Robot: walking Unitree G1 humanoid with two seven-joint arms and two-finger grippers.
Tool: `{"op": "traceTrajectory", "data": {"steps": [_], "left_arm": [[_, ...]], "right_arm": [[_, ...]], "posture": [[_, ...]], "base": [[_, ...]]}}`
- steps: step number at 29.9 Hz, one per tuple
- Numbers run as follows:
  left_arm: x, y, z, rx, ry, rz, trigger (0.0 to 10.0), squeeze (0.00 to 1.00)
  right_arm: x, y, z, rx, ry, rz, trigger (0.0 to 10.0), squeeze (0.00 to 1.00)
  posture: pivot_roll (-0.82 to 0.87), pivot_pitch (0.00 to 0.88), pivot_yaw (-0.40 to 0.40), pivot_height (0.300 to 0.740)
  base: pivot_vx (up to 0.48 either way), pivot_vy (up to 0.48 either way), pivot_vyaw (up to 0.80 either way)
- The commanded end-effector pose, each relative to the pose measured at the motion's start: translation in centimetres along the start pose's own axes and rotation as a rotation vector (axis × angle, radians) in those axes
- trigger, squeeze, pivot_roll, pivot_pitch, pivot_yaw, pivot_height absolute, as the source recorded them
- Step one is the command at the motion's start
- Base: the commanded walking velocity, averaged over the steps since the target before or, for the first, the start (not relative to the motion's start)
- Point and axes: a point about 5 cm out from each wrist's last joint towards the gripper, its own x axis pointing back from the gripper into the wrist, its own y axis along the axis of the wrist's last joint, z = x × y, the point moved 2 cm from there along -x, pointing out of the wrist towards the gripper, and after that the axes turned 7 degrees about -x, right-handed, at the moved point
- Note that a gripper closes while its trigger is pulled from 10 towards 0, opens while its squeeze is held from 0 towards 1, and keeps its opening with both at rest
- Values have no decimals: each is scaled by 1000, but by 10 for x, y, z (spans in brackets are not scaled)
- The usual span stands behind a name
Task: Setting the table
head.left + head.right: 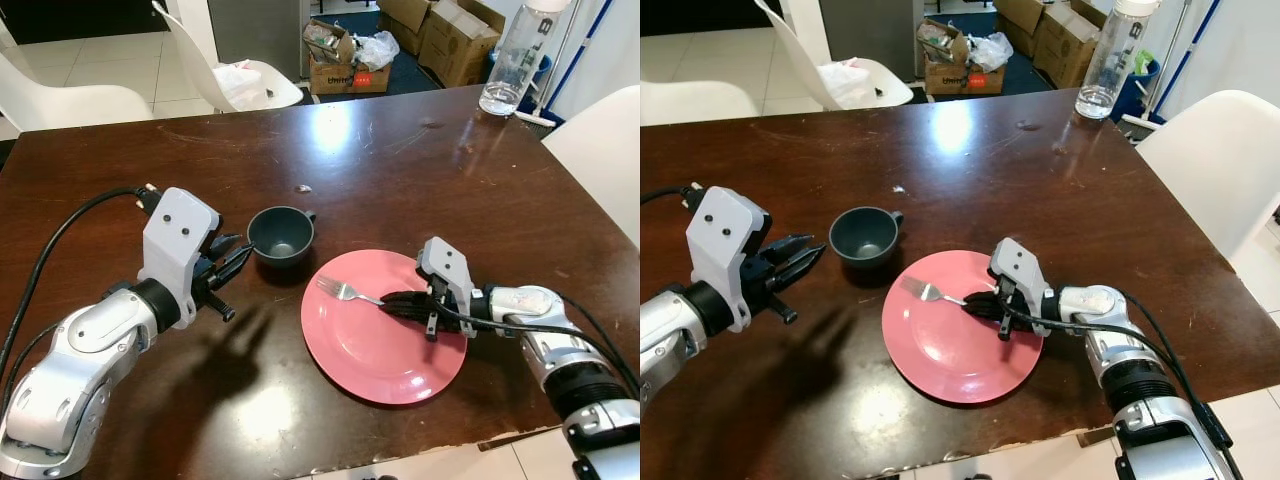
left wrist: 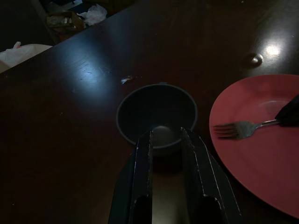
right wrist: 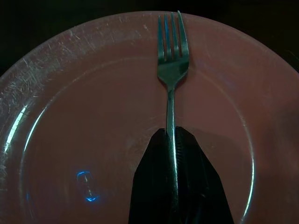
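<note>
Scuffed brown table (image 1: 400, 170), tiled floor (image 1: 90, 55)

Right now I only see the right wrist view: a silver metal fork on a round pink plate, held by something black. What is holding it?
Observer: The right claw, shut on the silver metal fork by its handle, over the round pink plate.
Operator: Is anything else on the table?
Observer: A dark grey cup stands just left of the plate, on the dark brown wooden table.
Operator: And the other arm?
Observer: The left claw hovers open beside that cup, fingers pointing at it.
Operator: Anything further away?
Observer: A clear plastic bottle stands at the far right edge.
</note>
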Motion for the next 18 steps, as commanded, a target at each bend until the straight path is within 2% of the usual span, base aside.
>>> {"op": "traceTrajectory", "data": {"steps": [1, 8, 10, 11, 12, 13, 14, 16, 18], "left_arm": [[1, -1, -1, 0, -1, 4, 10000, 0], [-2, -2, -4, 10, 3, -2, 10000, 0], [-5, -4, -5, 20, 13, -3, 10000, 0], [-6, -6, -5, 26, 30, 2, 10000, 0], [-7, -8, -5, 30, 41, 6, 10000, 0], [-11, -13, -5, 50, 87, 21, 10000, 0], [-11, -13, -5, 50, 87, 21, 10000, 0], [-15, -19, -4, 65, 133, 35, 10000, 0], [-18, -24, -2, 74, 184, 53, 10000, 0]], "right_arm": [[-4, -24, 8, -83, 22, 60, 0, 0], [-2, -14, 4, -96, -14, -21, 0, 0], [-2, 4, -3, -61, -103, -110, 0, 0], [-1, 20, -6, -30, -157, -186, 3176, 0], [0, 30, -7, -10, -192, -238, 3176, 0], [4, 62, -5, 22, -280, -399, 10000, 0], [4, 62, -5, 22, -280, -399, 10000, 0], [8, 86, 1, 7, -373, -548, 10000, 0], [6, 97, 14, 11, -400, -617, 10000, 0]], "posture": [[85, 114, 99, 740], [71, 109, 92, 740], [61, 109, 88, 740], [52, 108, 87, 740], [50, 107, 88, 740], [37, 105, 85, 740], [37, 105, 85, 740], [28, 103, 86, 740], [10, 101, 82, 740]], "base": [[0, 0, 0], [0, 0, 0], [0, 0, 0], [0, 0, 0], [0, 0, 0], [0, 0, 0], [0, 0, 0], [0, 0, 0], [0, 0, 0]]}}
